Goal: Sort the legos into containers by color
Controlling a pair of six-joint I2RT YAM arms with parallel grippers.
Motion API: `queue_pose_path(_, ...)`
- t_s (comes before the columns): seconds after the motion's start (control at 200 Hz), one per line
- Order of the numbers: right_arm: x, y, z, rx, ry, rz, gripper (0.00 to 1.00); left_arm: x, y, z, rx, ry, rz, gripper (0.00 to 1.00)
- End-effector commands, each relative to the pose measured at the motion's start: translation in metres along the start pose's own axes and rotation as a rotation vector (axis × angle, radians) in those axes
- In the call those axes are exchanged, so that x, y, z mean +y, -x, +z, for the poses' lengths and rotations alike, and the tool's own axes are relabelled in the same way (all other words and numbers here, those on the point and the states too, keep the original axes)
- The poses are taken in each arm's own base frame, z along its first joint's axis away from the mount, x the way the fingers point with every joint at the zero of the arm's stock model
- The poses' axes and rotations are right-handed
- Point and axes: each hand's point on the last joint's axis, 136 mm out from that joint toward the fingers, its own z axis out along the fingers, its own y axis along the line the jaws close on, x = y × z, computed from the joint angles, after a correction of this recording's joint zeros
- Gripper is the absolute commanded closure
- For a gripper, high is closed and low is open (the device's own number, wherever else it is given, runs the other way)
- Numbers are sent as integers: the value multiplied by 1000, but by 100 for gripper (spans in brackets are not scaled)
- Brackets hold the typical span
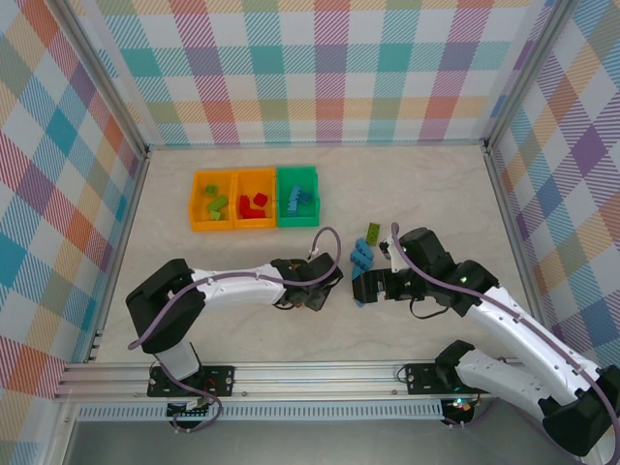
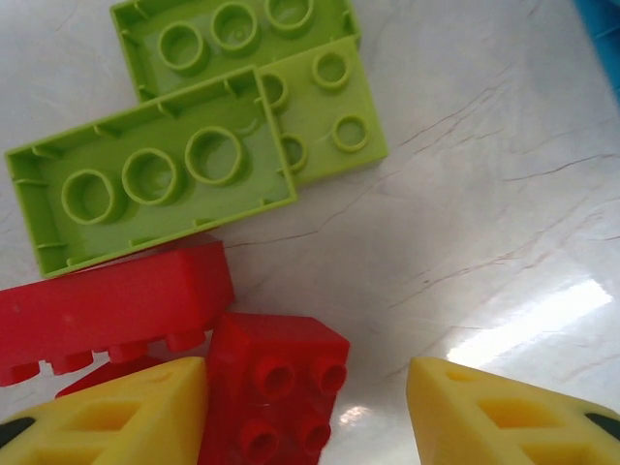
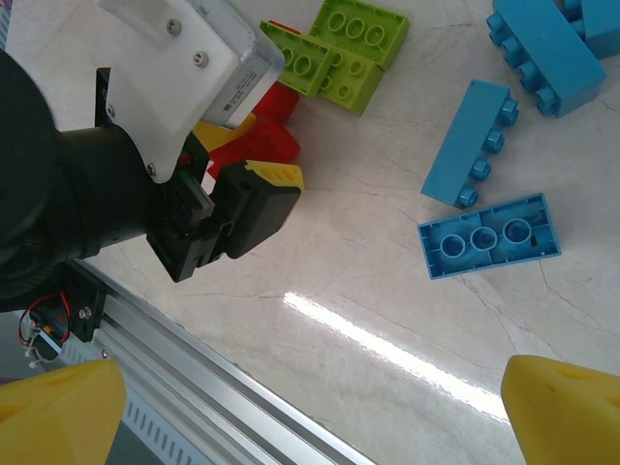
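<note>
Left wrist: left gripper (image 2: 308,418) jaws apart, red 2x2 lego (image 2: 276,383) beside its left finger, lime legos (image 2: 155,184) beyond. Right wrist: right gripper (image 3: 310,418) jaws wide apart, blue legos (image 3: 489,235) ahead.

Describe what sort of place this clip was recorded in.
Probably a lab robot test cell, not a home: plaid backdrop panels wall in a marble-look table, with an aluminium rail along its near edge.

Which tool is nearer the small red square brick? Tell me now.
Left. The left tool hangs directly over the small red brick, which sits beside one finger. The right tool is apart, near the blue bricks.
</note>
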Motion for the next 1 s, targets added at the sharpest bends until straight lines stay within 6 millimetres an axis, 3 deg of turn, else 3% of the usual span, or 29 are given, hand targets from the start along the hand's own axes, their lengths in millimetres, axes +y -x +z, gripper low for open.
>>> queue_pose_path(0.0,2,0,1,2,11,5,0,6,-11,10,22,48,47,45)
queue_pose_path(0.48,1,-3,-2,5,8,24,0,-1,-38,31,94,37,66,63)
queue_pose_path(0.575,1,-4,-4,1,8,30,0,-4,-42,31,108,23,68,60)
queue_pose_path(0.665,2,-5,-7,-3,11,33,0,-6,-45,31,118,13,79,44)
queue_pose_path(0.755,2,-5,-8,-6,12,32,0,-7,-49,31,126,9,83,43)
queue_pose_path(0.845,2,-5,-8,-5,14,36,0,-8,-48,31,121,6,76,49)
queue_pose_path(0.995,3,-5,-7,-2,16,38,0,-11,-40,25,84,-17,50,73)
